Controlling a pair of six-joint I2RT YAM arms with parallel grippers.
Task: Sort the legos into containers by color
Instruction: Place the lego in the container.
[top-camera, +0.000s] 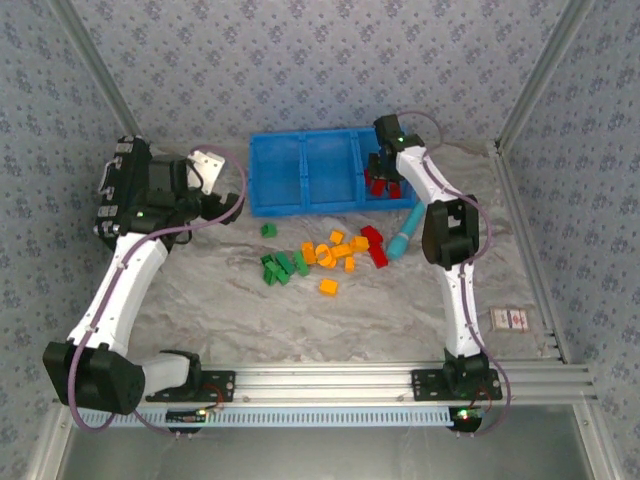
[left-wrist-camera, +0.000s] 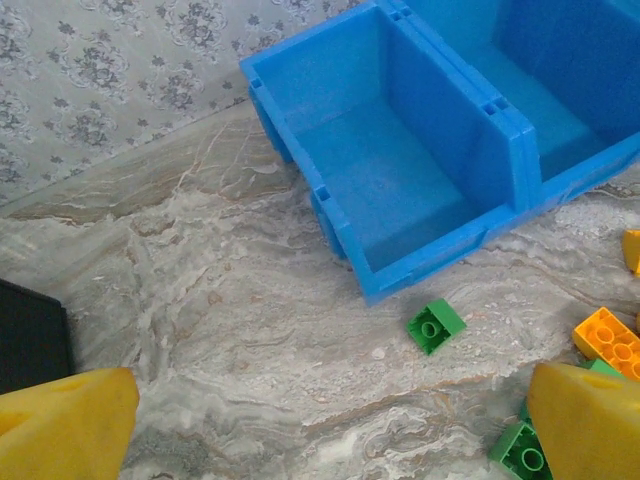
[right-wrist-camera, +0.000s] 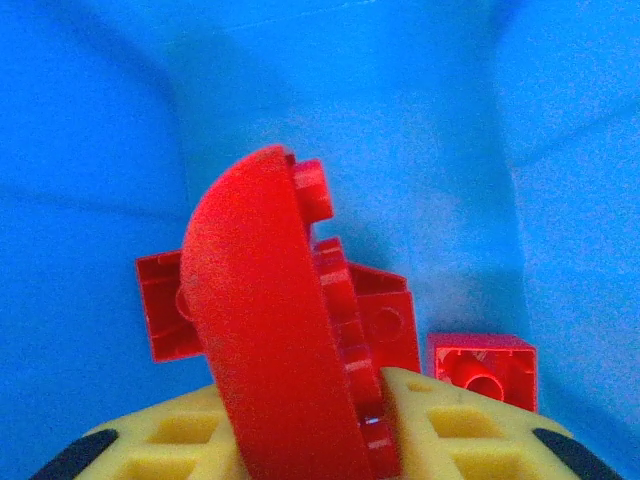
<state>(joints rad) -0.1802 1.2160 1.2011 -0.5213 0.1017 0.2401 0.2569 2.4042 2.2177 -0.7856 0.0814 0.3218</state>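
The blue three-compartment bin (top-camera: 300, 207) stands at the back of the table. My right gripper (top-camera: 383, 175) hangs inside its right compartment, shut on a curved red lego (right-wrist-camera: 270, 320) between the yellow fingers (right-wrist-camera: 450, 430). Other red legos (right-wrist-camera: 485, 368) lie on the compartment floor below it. Green (top-camera: 280, 268), orange (top-camera: 330, 252) and red (top-camera: 375, 243) legos lie loose in front of the bin. My left gripper (left-wrist-camera: 330, 440) is open and empty over bare table by the bin's left compartment (left-wrist-camera: 420, 270). A single green lego (left-wrist-camera: 435, 325) lies just ahead of it.
A teal piece (top-camera: 400, 240) lies beside the loose red legos. A black case (top-camera: 122, 190) stands at the far left, by the left arm. A small card (top-camera: 512, 318) lies near the right frame rail. Patterned walls close in the back and sides.
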